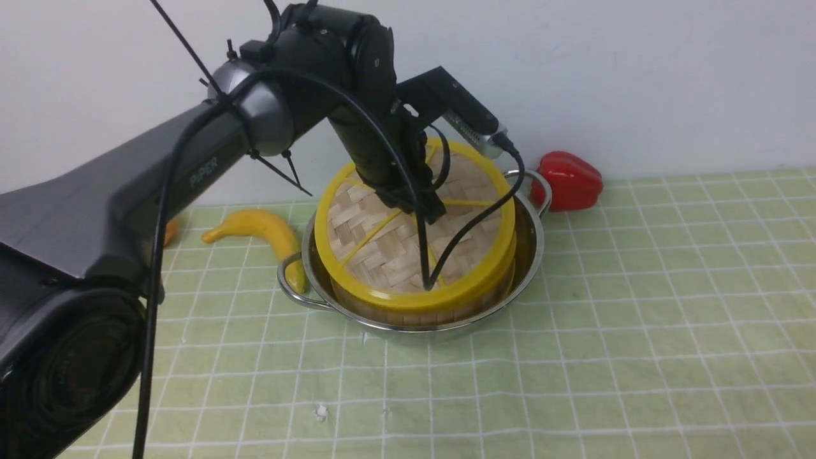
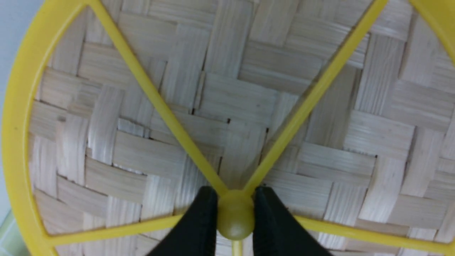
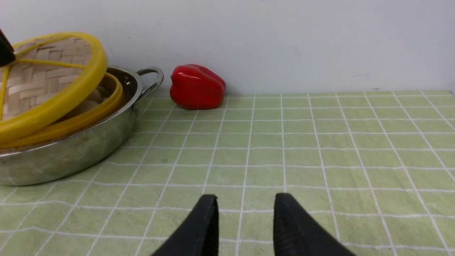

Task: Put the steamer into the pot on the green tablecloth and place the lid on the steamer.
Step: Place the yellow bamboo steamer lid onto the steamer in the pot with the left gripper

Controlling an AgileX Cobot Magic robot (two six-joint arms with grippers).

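Two black fingers [image 2: 199, 224] of the left gripper [image 2: 235, 201] clench the knob [image 2: 235, 217] of the lid [image 1: 376, 255], mid-frame, tilted above the steamer [image 1: 414, 316] inside the pot [image 1: 530, 255]. Level it squarely before releasing; the right gripper [image 3: 245, 204] gapes empty.

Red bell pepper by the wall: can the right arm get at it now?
Probably yes. The right end effector stands open and empty, with only green checked tablecloth between it and the red bell pepper; the shiny steel pot sits to one side.
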